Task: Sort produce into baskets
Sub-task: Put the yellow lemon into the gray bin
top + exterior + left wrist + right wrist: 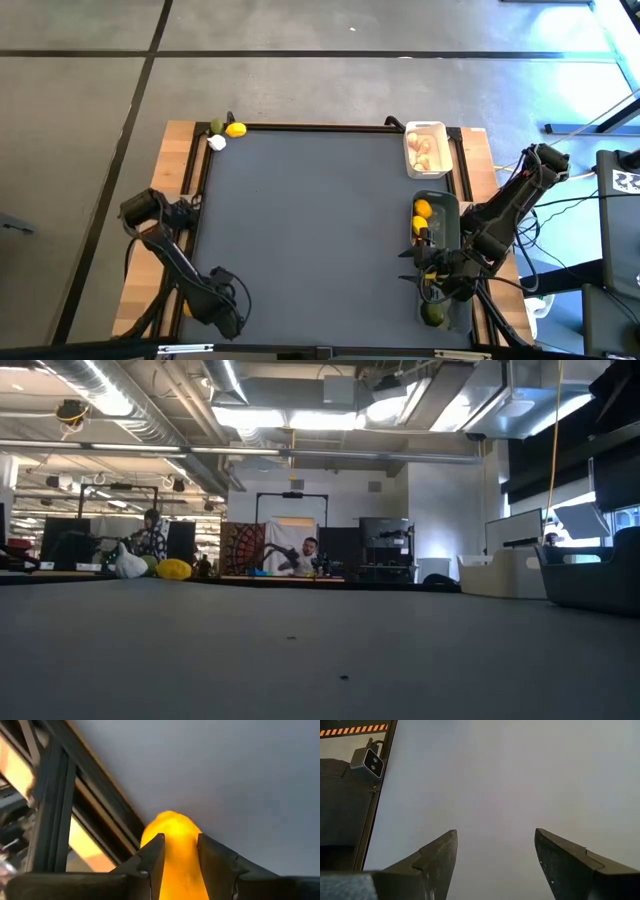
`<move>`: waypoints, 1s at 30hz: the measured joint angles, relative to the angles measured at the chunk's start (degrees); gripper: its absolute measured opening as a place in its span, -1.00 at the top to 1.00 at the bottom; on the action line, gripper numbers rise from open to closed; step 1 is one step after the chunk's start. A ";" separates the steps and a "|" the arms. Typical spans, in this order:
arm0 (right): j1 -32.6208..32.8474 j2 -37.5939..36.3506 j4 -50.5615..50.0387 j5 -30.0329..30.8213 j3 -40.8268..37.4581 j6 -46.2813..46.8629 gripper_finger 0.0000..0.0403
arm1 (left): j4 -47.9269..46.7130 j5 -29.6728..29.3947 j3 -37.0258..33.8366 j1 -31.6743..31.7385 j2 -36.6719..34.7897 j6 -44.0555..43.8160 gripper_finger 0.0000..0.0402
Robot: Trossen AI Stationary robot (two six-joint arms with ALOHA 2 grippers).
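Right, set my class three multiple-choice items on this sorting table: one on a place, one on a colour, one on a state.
1. Where do the loose lime, loose lemon and loose garlic lie?
A. at the far-left corner of the mat
B. at its middle
C. inside a basket

2. What colour is the basket holding the garlic bulbs?
A. red
B. white
C. blue

3. What is the left gripper doing?
A. hanging open and empty
B. gripping a lime
C. gripping a lemon

Answers:
1 A: the high view shows all three together at that corner.
2 B: the bulbs sit in the white basket.
3 C: the left wrist view shows the held lemon between its fingers.
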 joint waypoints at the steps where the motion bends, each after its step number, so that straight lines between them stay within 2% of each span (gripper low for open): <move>1: 0.00 0.00 0.00 -0.01 0.00 0.00 -0.31 | -0.56 -0.95 0.46 0.41 -0.29 0.68 0.47; 8: 0.01 0.00 0.01 -0.02 0.00 0.00 -0.31 | -1.01 -3.45 1.05 1.62 -0.95 4.96 0.54; 12: 0.00 0.00 -0.01 -0.02 0.00 0.00 -0.31 | -1.04 -4.16 1.11 1.55 -1.00 5.23 0.51; 23: -0.01 0.00 0.02 -0.02 0.00 0.02 -0.31 | -0.75 -7.17 3.51 1.69 -3.51 11.71 -0.04; 27: -0.01 0.00 0.08 -0.38 0.00 0.09 -0.31 | -0.17 -12.69 5.60 -0.18 -6.02 13.36 -0.15; 30: 0.00 0.00 0.12 -0.46 0.00 0.11 -0.31 | 2.16 -13.07 5.07 -3.11 -6.13 17.28 -0.18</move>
